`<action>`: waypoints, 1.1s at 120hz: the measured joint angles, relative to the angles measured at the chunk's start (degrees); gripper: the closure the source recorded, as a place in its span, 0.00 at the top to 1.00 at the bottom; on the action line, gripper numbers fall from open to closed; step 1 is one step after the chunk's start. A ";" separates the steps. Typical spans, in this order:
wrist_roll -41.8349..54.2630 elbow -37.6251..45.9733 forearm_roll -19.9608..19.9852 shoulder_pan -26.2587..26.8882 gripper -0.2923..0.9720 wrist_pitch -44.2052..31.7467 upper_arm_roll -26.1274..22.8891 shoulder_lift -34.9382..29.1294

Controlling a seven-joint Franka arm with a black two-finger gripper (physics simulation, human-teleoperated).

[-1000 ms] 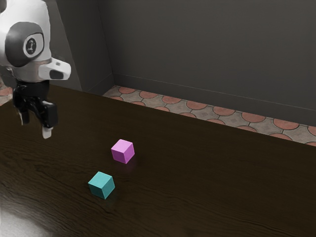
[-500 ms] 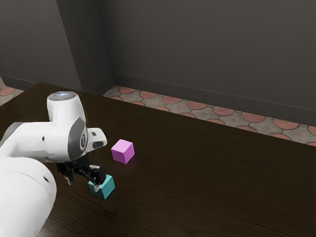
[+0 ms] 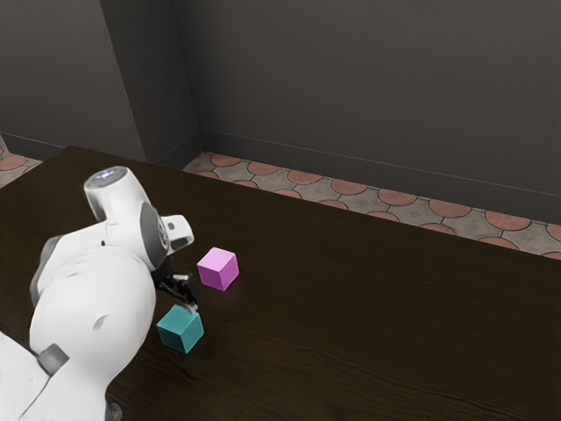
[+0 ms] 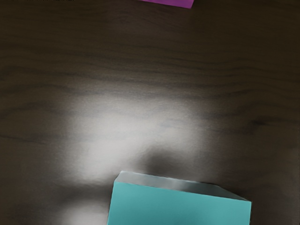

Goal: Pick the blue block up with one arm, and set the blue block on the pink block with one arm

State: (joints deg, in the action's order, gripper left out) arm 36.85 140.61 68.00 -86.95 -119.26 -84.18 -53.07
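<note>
The blue block [image 3: 181, 330], teal in colour, rests on the dark table, a short way nearer than the pink block [image 3: 217, 267]; a gap separates the two. My gripper [image 3: 182, 294] hangs low over the table between them, just behind the blue block's top and mostly covered by my own white arm. In the wrist view the blue block [image 4: 178, 206] lies on the table just under my hand, and a sliver of the pink block [image 4: 166, 3] shows beyond it.
The dark wooden table [image 3: 368, 298] stretches wide toward the exterior view's right. My bulky white arm [image 3: 88, 324] takes up the lower left. Past the table's far edge lie a tiled floor [image 3: 394, 206] and grey walls.
My arm swung down from high at the exterior view's left to the blue block, then shifted slightly back toward the pink block. Neither block has moved.
</note>
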 joint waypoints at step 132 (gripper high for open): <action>0.36 -2.52 4.37 -5.56 0.57 0.47 -9.60 -1.34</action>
State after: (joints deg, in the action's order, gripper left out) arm 37.21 138.08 72.38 -92.51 -118.79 -93.78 -54.40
